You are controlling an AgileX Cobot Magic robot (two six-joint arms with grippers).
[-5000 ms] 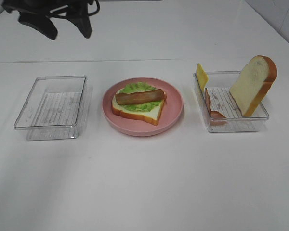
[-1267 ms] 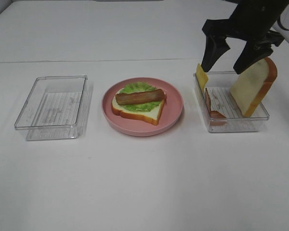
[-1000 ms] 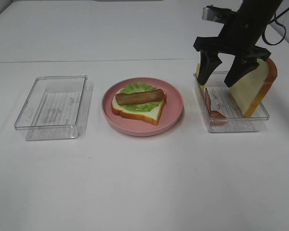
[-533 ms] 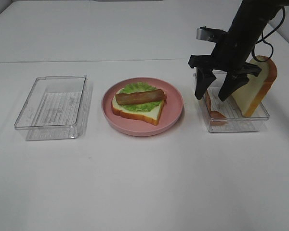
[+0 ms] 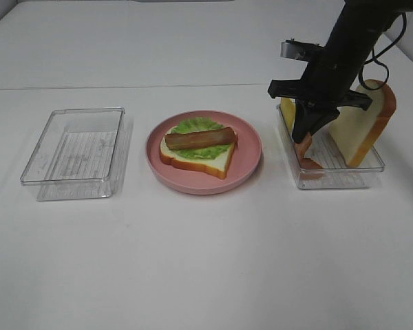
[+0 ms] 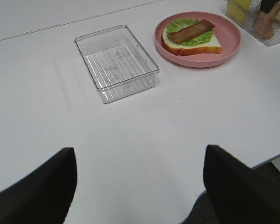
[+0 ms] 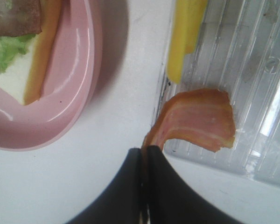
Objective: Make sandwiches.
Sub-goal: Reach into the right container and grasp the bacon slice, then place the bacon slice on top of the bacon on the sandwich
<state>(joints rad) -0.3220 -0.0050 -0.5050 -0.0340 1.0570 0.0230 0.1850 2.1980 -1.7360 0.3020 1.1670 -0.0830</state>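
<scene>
White table (image 5: 206, 261), matte, with a thin seam (image 5: 124, 87) running side to side behind the things. Three things sit directly on it in a row in front of the seam. Left: clear tray (image 5: 79, 155), rectangular, ribbed floor, flat on the table. Middle: pink round plate (image 5: 251, 148), flat, near the left tray but apart from it. Right: second clear tray (image 5: 334, 180), same kind, just beside the plate, with a narrow strip of table showing between them. Left wrist view shows the table's near edge (image 6: 252, 166), dark beyond it.
</scene>
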